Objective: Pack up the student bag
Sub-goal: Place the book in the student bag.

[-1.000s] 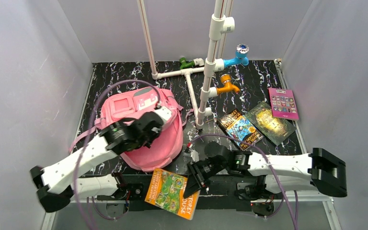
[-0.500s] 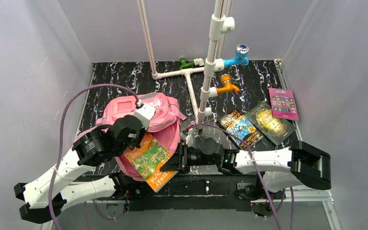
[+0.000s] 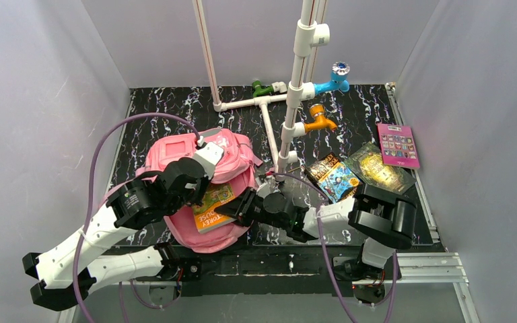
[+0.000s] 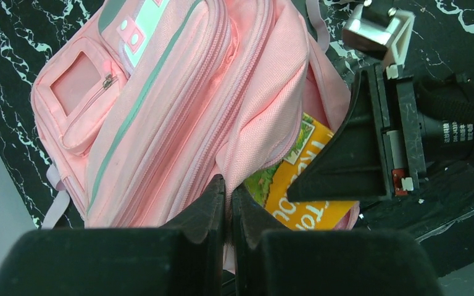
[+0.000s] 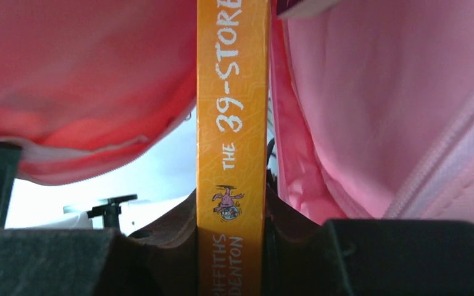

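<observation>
Pink student bag [image 3: 175,149], rim pinched by left tool [image 4: 227,200], swallows book [image 3: 210,210] clamped in right tool [image 5: 231,225].

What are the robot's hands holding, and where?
The right gripper clamps the orange book at its spine; the left gripper seems to pinch the opening edge of the pink bag.

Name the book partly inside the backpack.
The orange paperback held by the right gripper, half inside the pink fabric backpack; the other three lie on the table.
</observation>
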